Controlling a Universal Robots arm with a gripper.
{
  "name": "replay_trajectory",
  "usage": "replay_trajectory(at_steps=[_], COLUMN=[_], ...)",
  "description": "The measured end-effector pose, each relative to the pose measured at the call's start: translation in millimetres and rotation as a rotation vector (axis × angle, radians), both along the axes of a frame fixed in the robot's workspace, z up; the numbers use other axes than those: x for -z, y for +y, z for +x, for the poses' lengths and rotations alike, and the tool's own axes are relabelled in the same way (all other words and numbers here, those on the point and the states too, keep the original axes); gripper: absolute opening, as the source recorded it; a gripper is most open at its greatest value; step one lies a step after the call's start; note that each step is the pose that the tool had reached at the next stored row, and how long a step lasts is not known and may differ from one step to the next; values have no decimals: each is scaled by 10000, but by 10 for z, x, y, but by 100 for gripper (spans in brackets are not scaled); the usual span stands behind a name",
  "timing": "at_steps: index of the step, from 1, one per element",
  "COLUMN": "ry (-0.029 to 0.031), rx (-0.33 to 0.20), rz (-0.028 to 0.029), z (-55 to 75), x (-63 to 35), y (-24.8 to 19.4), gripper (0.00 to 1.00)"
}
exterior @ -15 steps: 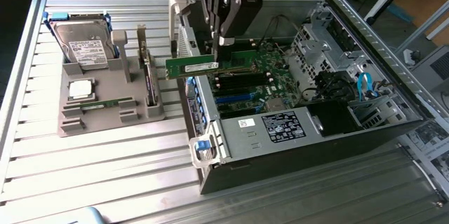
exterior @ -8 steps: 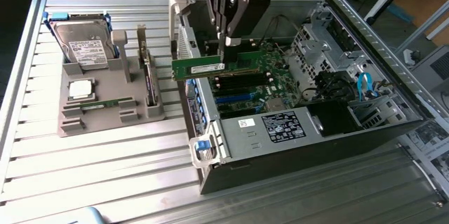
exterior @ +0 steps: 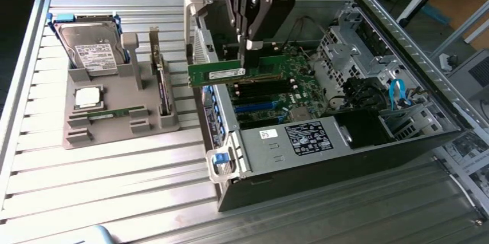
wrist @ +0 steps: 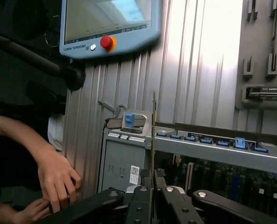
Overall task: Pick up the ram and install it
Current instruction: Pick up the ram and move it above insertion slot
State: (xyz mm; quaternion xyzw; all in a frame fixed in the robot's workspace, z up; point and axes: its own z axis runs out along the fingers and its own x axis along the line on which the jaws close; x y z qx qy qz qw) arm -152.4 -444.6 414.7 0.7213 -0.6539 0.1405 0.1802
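The ram [exterior: 228, 74], a long thin green board with a white label, hangs level over the open computer case [exterior: 367, 135], well above the motherboard [exterior: 294, 86] near the case's wall on the exterior view's left. My gripper [exterior: 252, 54] comes down from above and is shut on the stick's upper edge near its middle. In the wrist view the ram [wrist: 153, 135] appears edge-on as a thin upright line rising from between the black fingers [wrist: 141, 198], with the case rim [wrist: 208, 144] and board beyond it.
A grey holder [exterior: 149, 126] on the slatted table carries a hard drive [exterior: 91, 49], a silver CPU [exterior: 88, 98] and a dark expansion card [exterior: 160, 83]. A person's hands [wrist: 57, 179] rest beside the case. A teach pendant [wrist: 108, 23] lies on the table.
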Motion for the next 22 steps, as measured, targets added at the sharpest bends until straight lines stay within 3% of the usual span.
replay_trajectory(at_steps=[1,5,10,14,16,17,20,22], ry=[-1,-1,-2,-1,0,0,-1,0], rx=[4,10,12,15,18,19,23,27], rz=[153,503,843,1172,1440,1514,1820,1975], z=[0,0,0,0,0,0,0,0], x=[0,0,1,0,0,0,0,0], y=[0,0,-1,-3,-4,-4,-6,-6], gripper=[13,13,13,13,13,13,13,13])
